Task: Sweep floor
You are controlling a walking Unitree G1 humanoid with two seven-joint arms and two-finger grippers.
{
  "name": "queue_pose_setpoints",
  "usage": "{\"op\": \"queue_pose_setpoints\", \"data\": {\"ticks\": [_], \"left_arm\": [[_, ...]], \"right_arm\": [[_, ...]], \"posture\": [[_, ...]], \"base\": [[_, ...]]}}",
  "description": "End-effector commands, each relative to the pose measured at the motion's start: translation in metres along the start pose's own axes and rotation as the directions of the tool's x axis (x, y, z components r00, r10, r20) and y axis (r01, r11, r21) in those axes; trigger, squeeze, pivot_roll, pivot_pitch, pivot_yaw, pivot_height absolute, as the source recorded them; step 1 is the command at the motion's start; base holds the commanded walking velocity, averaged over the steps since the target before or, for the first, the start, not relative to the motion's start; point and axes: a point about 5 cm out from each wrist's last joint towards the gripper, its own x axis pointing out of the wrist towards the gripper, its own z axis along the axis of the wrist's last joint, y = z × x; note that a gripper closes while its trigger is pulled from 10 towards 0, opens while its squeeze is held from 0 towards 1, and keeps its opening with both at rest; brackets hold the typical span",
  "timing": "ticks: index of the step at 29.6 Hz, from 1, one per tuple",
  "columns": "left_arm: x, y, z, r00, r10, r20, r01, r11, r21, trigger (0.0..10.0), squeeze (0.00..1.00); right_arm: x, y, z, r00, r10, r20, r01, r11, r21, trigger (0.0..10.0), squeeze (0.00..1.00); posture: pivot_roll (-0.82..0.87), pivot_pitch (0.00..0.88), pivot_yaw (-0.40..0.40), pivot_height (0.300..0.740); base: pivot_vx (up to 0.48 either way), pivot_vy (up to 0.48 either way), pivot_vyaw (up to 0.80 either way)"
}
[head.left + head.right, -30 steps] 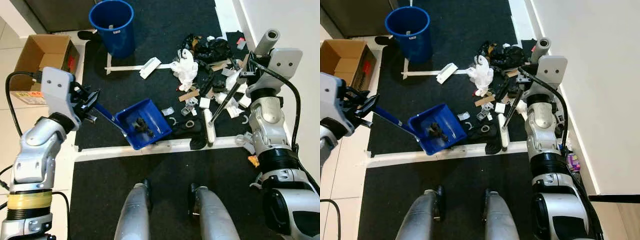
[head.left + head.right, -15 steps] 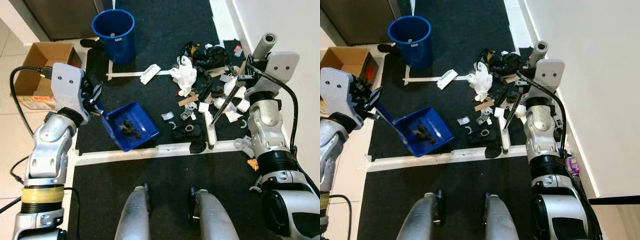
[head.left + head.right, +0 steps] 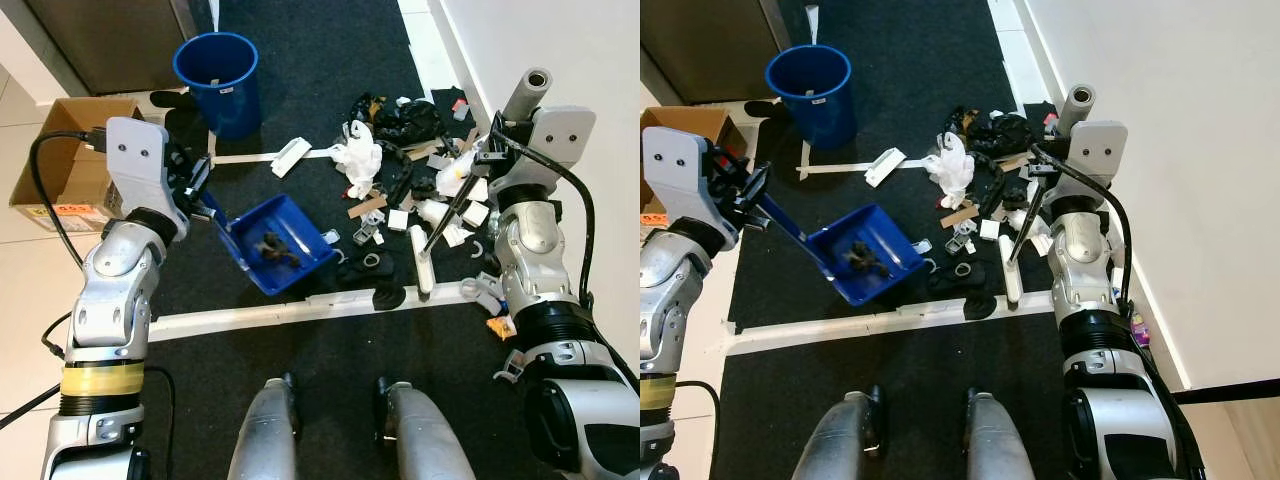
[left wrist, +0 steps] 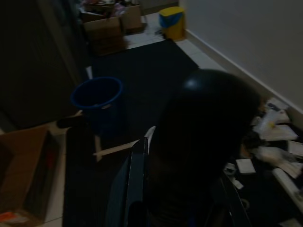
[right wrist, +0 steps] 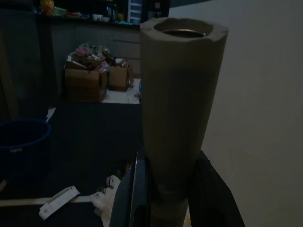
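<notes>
The left pincer is gripping the blue dustpan; the right pincer is clamping the broom handle, seemingly firmly in the dim wrist view.

You've got a blue dustpan with dark debris inside, a blue bucket, and a brown cardboard box. The mat is black with white tape lines. The litter pile is mixed black, white and tan. The broom handle is beige, the broom head white, the floor tiles cream.
</notes>
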Motion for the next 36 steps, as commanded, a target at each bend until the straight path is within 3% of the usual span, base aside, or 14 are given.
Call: {"op": "queue_pose_setpoints", "data": {"ticks": [1, 9, 36], "left_arm": [[0.0013, -0.0009, 0.0049, 0.999, 0.013, 0.038, -0.012, 1.0, -0.014, 10.0, 0.0], [0.0029, 0.0002, 0.0026, 0.998, 0.051, 0.026, -0.05, 0.999, -0.021, 10.0, 0.0], [0.002, 0.0042, 0.001, 0.997, 0.079, 0.019, -0.079, 0.997, -0.024, 10.0, 0.0]], "right_arm": [[0.0025, 0.0001, 0.008, 0.999, 0.0, 0.046, 0.0, 1.0, 0.0, 10.0, 0.0], [0.0023, -0.0003, 0.0063, 0.999, -0.001, 0.039, 0.001, 1.0, 0.006, 10.0, 0.0], [0.001, 0.0001, 0.0043, 0.999, -0.001, 0.037, 0.001, 1.0, 0.01, 10.0, 0.0]], "posture": [[0.0, 0.143, -0.003, 0.74], [0.0, 0.151, -0.007, 0.74], [0.01, 0.161, -0.004, 0.74]], "base": [[0.0, 0.0, 0.0], [0.0, 0.0, 0.0], [0.0, 0.359, 0.0]]}}
